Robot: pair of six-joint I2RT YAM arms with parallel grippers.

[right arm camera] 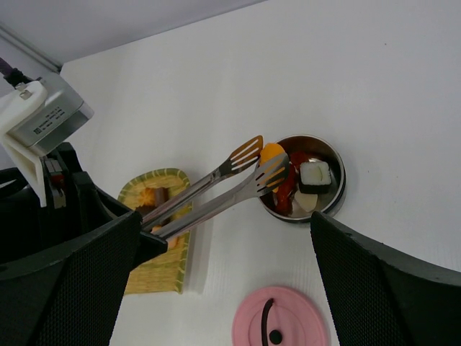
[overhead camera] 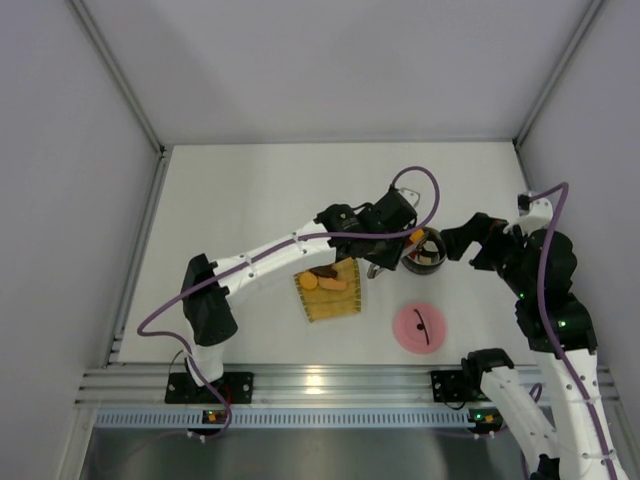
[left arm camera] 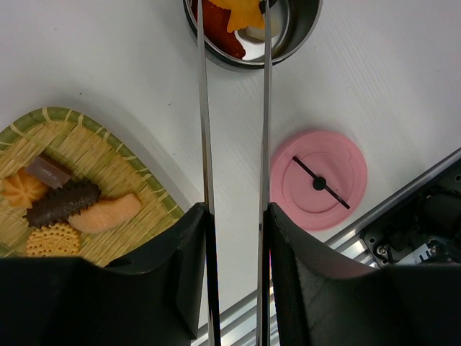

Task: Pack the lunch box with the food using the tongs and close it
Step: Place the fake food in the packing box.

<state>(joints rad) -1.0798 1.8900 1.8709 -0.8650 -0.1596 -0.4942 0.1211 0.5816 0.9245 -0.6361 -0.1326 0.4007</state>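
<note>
White tabletop (overhead camera: pixel 250 200) carries the lunch box (right arm camera: pixel 337 189) toward its right edge; left end effector (left arm camera: pixel 235 213) clamps the tongs (right arm camera: pixel 216 191), their tips pinching orange food (right arm camera: pixel 271 153) above it; right end effector (right arm camera: pixel 227 222) gapes empty.

Bright, even, diffuse light from overhead in all three views. White surface (overhead camera: pixel 250 200) close to washed out; shadows on it are faint and soft-edged. Hot glare patch on the aluminium rail (overhead camera: pixel 320 378). Steel lunch box (left arm camera: pixel 306 32) wall and tongs (left arm camera: pixel 204 130) carry specular streaks. Left wrist view: left end effector fingers (left arm camera: pixel 173 274) near-black, no surface detail, slightly soft. Top view: enclosure frame (overhead camera: pixel 118 80) splays toward the corners, wide-angle look.
</note>
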